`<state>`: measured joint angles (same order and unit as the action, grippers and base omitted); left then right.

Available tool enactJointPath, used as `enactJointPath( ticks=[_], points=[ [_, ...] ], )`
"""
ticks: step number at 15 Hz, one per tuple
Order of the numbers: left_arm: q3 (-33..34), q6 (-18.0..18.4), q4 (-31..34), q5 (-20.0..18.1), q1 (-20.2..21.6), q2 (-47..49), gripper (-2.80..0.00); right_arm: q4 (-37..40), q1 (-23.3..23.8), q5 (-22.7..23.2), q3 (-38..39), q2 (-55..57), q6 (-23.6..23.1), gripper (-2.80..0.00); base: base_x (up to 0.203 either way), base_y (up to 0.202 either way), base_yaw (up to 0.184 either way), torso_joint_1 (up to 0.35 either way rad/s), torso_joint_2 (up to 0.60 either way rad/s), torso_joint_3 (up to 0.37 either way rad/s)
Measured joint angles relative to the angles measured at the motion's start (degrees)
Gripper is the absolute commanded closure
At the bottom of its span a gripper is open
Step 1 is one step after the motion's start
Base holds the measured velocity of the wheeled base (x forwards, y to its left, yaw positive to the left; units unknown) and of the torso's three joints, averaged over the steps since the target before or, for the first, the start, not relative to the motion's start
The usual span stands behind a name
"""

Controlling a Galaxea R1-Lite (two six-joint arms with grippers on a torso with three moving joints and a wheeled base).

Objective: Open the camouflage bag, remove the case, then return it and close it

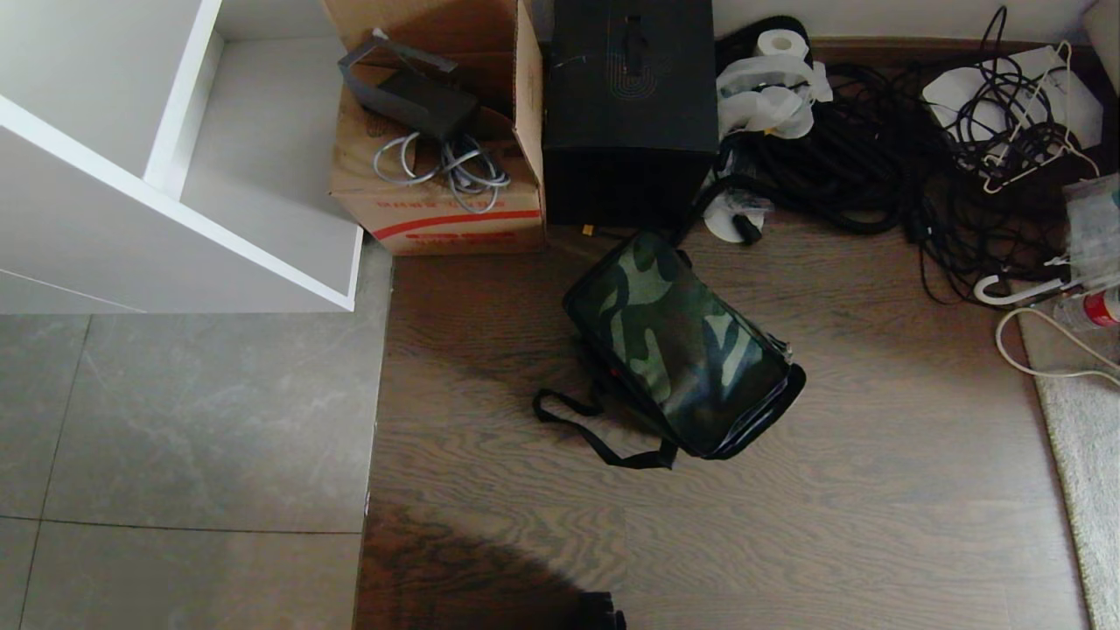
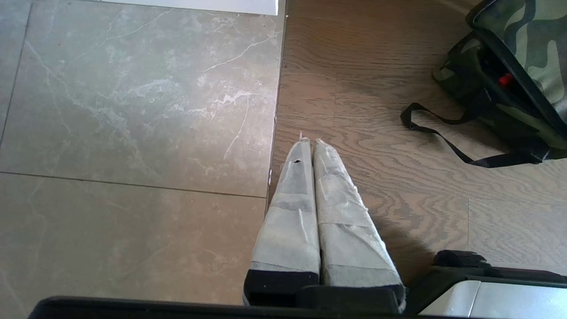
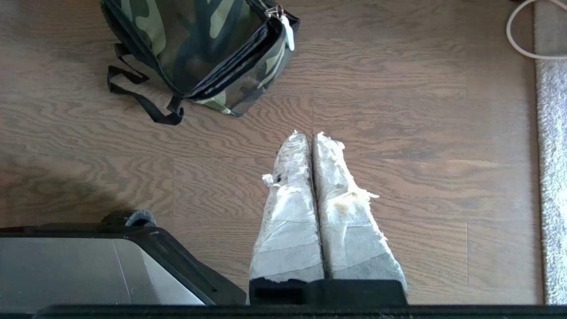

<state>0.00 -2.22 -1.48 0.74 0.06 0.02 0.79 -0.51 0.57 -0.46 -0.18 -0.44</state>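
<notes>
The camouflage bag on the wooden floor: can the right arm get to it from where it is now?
Probably yes. Only bare wooden floor lies between the shut right pincer and the camouflage bag, with nothing on its top.

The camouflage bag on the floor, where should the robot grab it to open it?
Probably at the white zipper pull, which hangs at a corner of the camouflage bag lying flat on the wooden floor. Come from above, on the right gripper's side; that corner faces it.
</notes>
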Motion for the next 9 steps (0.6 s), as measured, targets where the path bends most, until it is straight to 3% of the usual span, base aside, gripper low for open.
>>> enactJointPath(
  ticks=[9],
  points=[
    [0.0, -0.1, 0.0, 0.0, -0.1, 0.0, 0.0, 0.0, 0.0, 0.0, 0.0, 0.0, 0.0, 0.0, 0.0, 0.0, 0.0, 0.001, 0.0, 0.007]
  ],
)
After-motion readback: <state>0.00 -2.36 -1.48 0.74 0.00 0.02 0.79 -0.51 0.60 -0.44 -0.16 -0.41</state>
